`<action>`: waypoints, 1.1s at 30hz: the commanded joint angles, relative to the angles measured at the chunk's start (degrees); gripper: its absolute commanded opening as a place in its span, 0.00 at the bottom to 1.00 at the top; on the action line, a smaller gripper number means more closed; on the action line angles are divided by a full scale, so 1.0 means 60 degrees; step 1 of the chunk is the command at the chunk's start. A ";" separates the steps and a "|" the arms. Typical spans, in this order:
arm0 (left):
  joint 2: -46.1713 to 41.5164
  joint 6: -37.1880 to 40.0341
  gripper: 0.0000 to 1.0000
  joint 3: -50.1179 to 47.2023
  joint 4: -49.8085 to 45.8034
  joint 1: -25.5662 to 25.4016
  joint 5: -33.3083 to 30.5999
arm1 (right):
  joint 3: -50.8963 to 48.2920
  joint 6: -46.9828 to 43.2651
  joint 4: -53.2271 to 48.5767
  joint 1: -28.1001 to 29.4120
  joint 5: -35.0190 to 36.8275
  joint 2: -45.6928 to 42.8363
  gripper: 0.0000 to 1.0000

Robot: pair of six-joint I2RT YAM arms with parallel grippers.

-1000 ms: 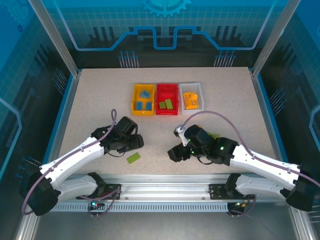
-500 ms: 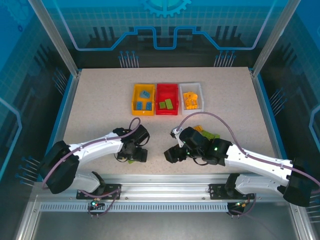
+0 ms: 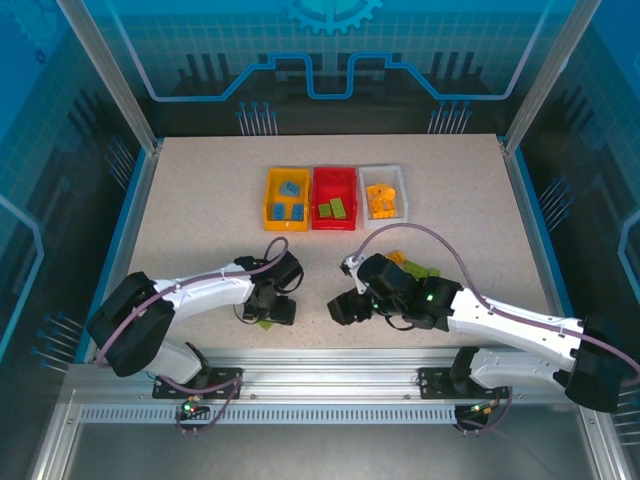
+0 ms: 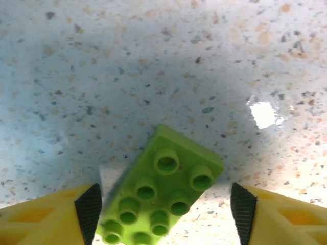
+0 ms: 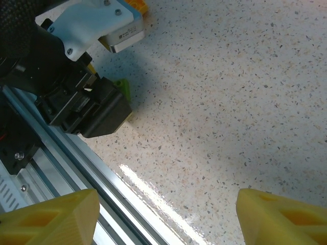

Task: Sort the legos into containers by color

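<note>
Right at the front edge of the table (image 3: 200, 200), the left gripper (image 3: 272, 308) is down low over a lime green lego (image 3: 264, 322), with a sliver of green peeking out beside it. The left wrist cam gives the good look: the green lego (image 4: 161, 194) lies flat, studs up, turned diagonally. The left gripper (image 4: 166, 212) has its jaws spread wide with one black pad (image 4: 89, 206) on each side of the brick. The left pad is just beside the brick's lower corner, and the other pad sits well clear of it. So that claw is open and not gripping anything.

Next to it, the right gripper (image 3: 343, 308) is parked near the same front edge, pointing toward the left one. In the right wrist cam its yellow fingers (image 5: 51, 219) are far apart over bare speckled tabletop, so it's open too.

A bit further back, tucked against the right arm, are a loose orange lego (image 3: 397, 258) and a green one (image 3: 428, 271).

Toward the back sit three bins in a row, side by side: the yellow bin (image 3: 267, 200) holds blue legos (image 3: 290, 188), the red bin (image 3: 333, 172) holds green legos (image 3: 338, 208), and the white bin (image 3: 383, 170) holds orange-yellow legos (image 3: 380, 198).
</note>
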 commanded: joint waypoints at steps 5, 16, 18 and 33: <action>0.0080 -0.0895 0.51 -0.0025 0.0244 -0.0361 0.0259 | 0.0075 0.0238 0.0192 0.0076 0.0251 -0.0058 0.72; 0.0077 -0.1146 0.36 0.0135 0.0325 -0.0398 -0.0278 | -0.0656 0.0322 0.1182 -0.0255 -0.0261 -0.1031 0.72; -0.0010 -0.1073 0.35 0.0422 0.0099 -0.0397 -0.0350 | -0.0734 0.0382 0.1166 -0.0464 -0.0291 -0.1192 0.72; 0.2782 0.0866 0.36 0.7409 -0.0940 0.0867 -0.0259 | 0.0415 0.0889 0.2716 -0.4834 -0.1323 -0.0590 0.67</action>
